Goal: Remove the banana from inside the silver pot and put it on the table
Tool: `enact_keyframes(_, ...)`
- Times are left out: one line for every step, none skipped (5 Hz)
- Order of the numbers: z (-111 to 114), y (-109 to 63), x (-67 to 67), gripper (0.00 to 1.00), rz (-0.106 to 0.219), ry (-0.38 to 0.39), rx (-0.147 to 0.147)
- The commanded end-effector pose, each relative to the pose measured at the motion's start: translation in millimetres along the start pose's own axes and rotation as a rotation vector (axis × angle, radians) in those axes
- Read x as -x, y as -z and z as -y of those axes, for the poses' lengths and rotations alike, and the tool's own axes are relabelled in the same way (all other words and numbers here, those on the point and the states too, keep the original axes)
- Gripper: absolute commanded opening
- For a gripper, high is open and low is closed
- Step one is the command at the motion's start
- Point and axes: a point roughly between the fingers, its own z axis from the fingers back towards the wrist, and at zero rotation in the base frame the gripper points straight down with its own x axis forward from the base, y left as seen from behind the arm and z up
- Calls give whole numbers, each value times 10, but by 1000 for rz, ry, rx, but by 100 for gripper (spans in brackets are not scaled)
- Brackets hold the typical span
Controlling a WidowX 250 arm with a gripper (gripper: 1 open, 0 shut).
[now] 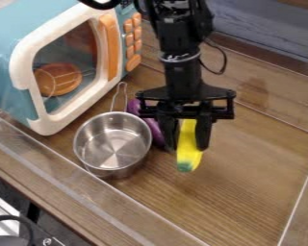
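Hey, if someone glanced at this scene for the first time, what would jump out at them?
First the black robot gripper at the centre, shut on a small curved yellow toy banana hanging just right of the empty shiny steel pot. Then the white-and-teal toy microwave at the upper left of the brown wood-grain table.

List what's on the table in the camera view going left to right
Microwave → silver pot → banana, held in the gripper. A purple toy sits between the pot and the banana, partly hidden.
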Motion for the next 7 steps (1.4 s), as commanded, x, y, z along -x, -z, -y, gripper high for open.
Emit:
enact_keyframes(85, -78, -48, 0, 34, 17, 19)
enact_keyframes(97, -66, -41, 0, 31, 15, 20)
enact_keyframes(106, -55, -33, 0, 29, 12, 21)
enact_keyframes(115, -44, -24, 0, 27, 10, 22)
enact_keyframes(122, -36, -16, 0, 25, 7, 23)
enact_keyframes(126, -27, -9, 0, 23, 5, 24)
enact_keyframes(131, -18, -2, 0, 22, 3, 25)
